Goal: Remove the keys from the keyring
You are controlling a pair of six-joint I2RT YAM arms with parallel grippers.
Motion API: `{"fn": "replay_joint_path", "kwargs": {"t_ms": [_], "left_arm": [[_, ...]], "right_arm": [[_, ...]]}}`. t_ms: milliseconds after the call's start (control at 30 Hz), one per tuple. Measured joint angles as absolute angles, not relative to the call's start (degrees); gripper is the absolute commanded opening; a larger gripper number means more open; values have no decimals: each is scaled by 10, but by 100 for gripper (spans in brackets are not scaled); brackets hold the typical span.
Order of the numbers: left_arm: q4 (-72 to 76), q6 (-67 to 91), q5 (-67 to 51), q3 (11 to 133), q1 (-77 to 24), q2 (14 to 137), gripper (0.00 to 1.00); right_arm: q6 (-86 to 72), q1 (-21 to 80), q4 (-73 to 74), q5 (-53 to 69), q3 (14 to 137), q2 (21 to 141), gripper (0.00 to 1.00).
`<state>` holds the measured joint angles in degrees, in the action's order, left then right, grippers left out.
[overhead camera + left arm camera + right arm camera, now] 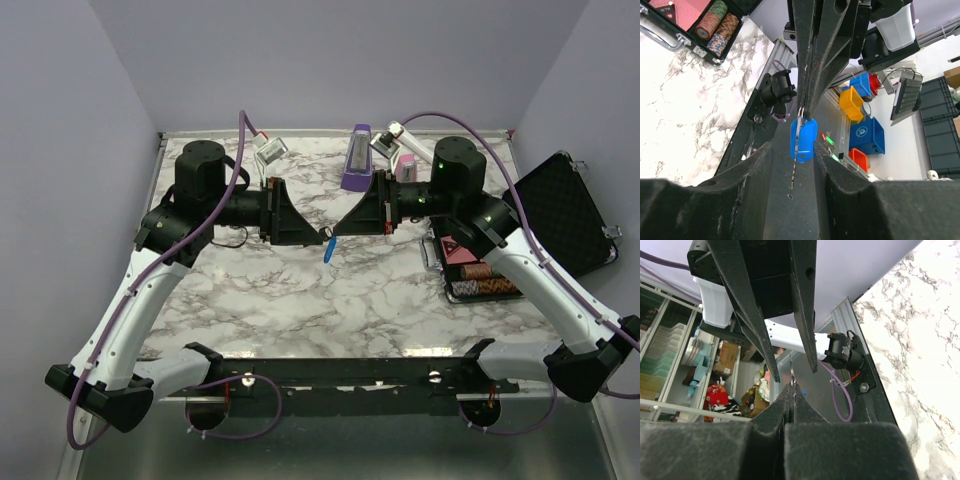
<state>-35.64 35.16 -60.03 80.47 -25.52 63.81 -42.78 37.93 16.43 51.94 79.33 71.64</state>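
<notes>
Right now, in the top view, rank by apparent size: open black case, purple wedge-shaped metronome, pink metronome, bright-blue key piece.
1. open black case
2. purple wedge-shaped metronome
3. pink metronome, partly hidden by the right arm, so unsure
4. bright-blue key piece, smallest though held nearer the camera

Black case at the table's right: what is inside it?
Rows of poker chips and a red item lie in the black case; the right arm covers part of its tray.
</notes>
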Motion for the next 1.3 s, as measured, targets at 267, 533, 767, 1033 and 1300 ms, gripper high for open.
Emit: {"fn": "replay_joint_path", "kwargs": {"t_ms": [267, 533, 767, 1033, 1300], "left_arm": [[-321, 368, -612, 801, -258, 641, 36], [-309, 374, -617, 801, -267, 651, 25], [-310, 373, -617, 801, -267, 652, 3], [-319, 369, -620, 801, -267, 652, 0], [-348, 353, -634, 801, -268, 656, 0]], "right_arm": [[-428, 379, 164, 520, 794, 719, 1], [-429, 379, 164, 520, 794, 726, 1], [-429, 379, 163, 522, 795, 726, 1], [-429, 379, 159, 546, 796, 732, 1], [-428, 379, 161, 593, 797, 747, 1]]}}
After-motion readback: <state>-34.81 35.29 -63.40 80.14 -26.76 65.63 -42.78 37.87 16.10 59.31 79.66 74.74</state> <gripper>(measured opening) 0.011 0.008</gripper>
